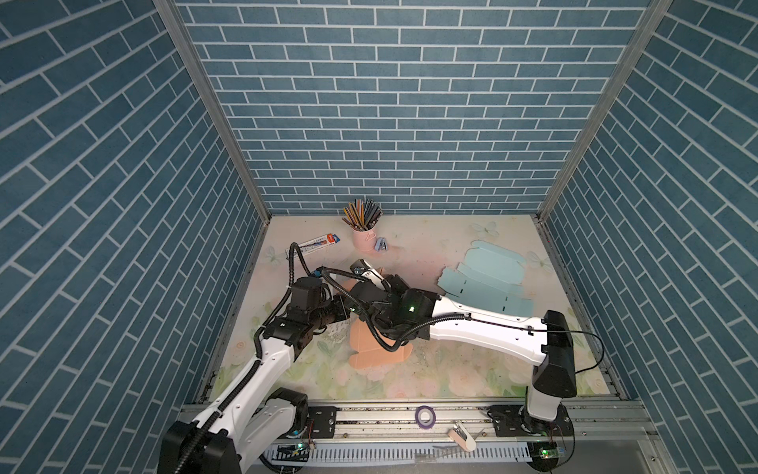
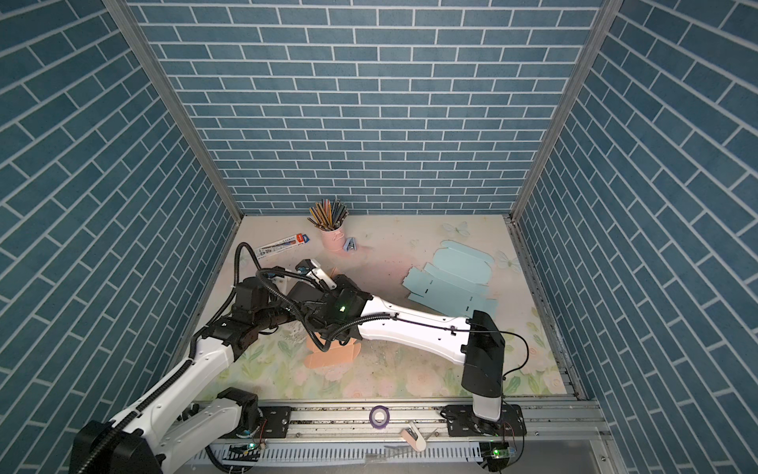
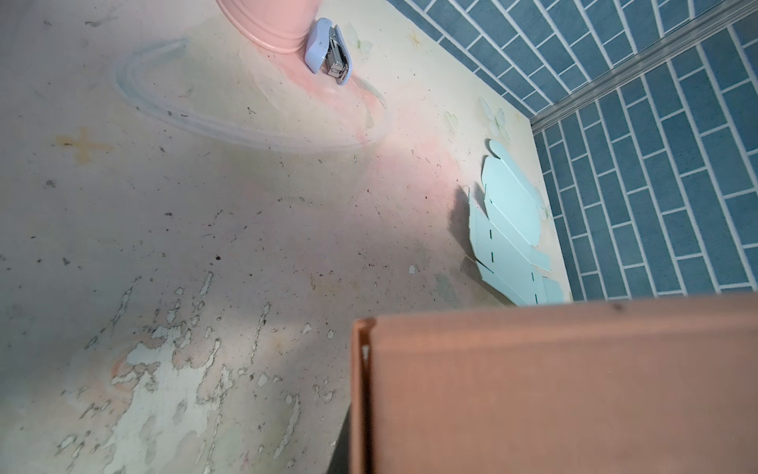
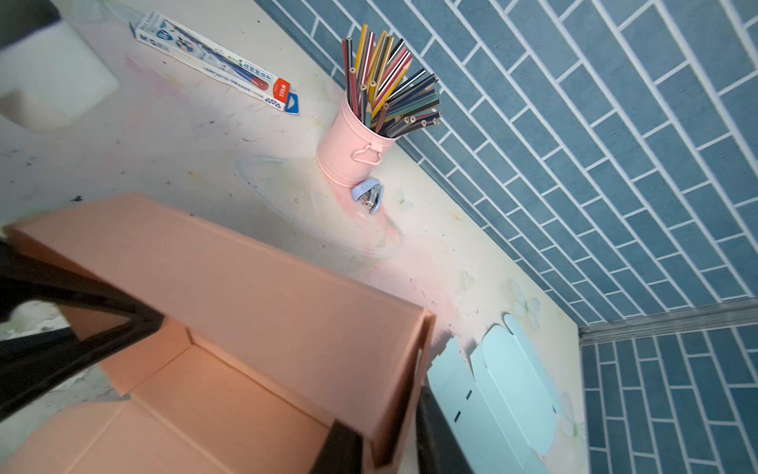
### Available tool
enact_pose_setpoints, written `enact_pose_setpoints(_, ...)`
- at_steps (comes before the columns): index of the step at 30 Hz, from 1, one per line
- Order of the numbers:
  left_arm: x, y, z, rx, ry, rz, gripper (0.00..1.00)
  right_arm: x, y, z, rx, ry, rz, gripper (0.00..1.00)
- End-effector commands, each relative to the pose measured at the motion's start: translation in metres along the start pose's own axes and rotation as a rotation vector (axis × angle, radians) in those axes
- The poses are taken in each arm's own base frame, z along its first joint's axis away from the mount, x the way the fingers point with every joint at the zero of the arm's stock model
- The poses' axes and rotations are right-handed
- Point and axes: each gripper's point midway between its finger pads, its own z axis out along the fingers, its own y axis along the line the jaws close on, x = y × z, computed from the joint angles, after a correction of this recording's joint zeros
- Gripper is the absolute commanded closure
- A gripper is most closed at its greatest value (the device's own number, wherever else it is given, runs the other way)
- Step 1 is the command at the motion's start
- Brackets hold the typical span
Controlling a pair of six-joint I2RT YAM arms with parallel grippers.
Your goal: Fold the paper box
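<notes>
The orange paper box (image 1: pixel 369 349) (image 2: pixel 328 353) lies mid-table, partly folded, with its far walls raised and its near flaps flat on the mat. Both arms bunch over it in both top views, which hides the fingertips there. In the right wrist view my right gripper (image 4: pixel 387 439) straddles the box's (image 4: pixel 246 287) raised corner wall, one black finger inside and one outside, pressed to the card. The left gripper's black fingers (image 4: pixel 49 361) sit at the opposite wall. In the left wrist view an orange panel (image 3: pixel 553 390) fills the area at the jaws and hides them.
A flat pale blue box blank (image 1: pixel 484 283) (image 4: pixel 512 377) lies to the right near the wall. A pink pencil cup (image 1: pixel 363 238), a small stapler (image 1: pixel 381 245) and a pen packet (image 1: pixel 313 243) stand at the back. A purple tape roll (image 1: pixel 425 416) rests on the front rail.
</notes>
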Motion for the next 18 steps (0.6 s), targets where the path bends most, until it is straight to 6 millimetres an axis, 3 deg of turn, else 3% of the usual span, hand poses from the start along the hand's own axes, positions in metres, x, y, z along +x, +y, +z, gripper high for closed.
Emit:
enact_pose_setpoints(1, -0.0011, -0.0083, -0.0011, 0.041, -0.009, 0.026, 0.92, 0.0001, 0.0005, 0.0024, 0.090, 0.003, -0.073, 0.77)
enact_pose_setpoints(11, -0.0031, -0.0124, 0.0024, 0.064, -0.005, 0.015, 0.92, -0.0057, -0.0015, 0.0080, 0.194, -0.004, -0.126, 0.75)
enact_pose_setpoints(18, -0.0036, -0.0151, 0.0037, 0.083, -0.005, 0.002, 0.93, -0.0058, -0.0021, 0.0113, 0.238, -0.005, -0.153, 0.84)
